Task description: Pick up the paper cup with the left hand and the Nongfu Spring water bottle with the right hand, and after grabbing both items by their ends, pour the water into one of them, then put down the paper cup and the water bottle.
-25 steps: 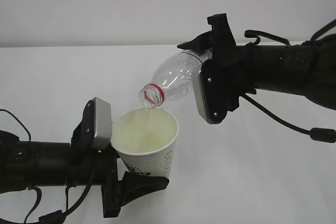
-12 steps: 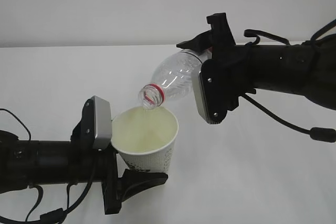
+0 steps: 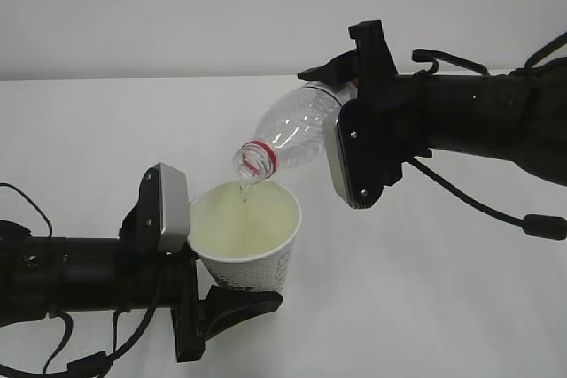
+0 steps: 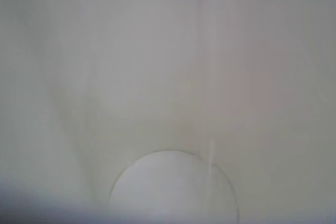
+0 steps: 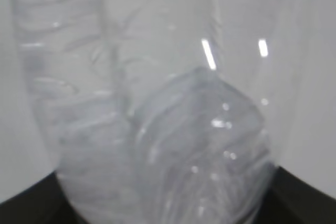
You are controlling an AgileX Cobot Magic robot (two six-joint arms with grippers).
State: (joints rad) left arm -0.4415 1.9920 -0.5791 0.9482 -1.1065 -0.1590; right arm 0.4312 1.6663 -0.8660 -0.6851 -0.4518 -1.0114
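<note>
Grip check — left hand (image 3: 232, 305) clamps the thin, crushable white paper cup (image 3: 248, 241) low; right hand (image 3: 341, 126) pinches the light, springy clear ribbed bottle (image 3: 288, 133) by its base

White paper cup (image 3: 252, 245), cream-white inside, dark green print on the outer wall. Clear ribbed Nongfu Spring water bottle (image 3: 288, 133) with a red neck ring; glassy grey-white ridges and bright glints in the right wrist view (image 5: 157, 129). Thin colourless water (image 3: 244, 194) below the mouth. Black left hand (image 3: 232, 300) and black right hand (image 3: 350, 86), each with a grey-silver plate and black cables. Plain white desk (image 3: 425, 289); pale grey wall (image 3: 177, 6).
</note>
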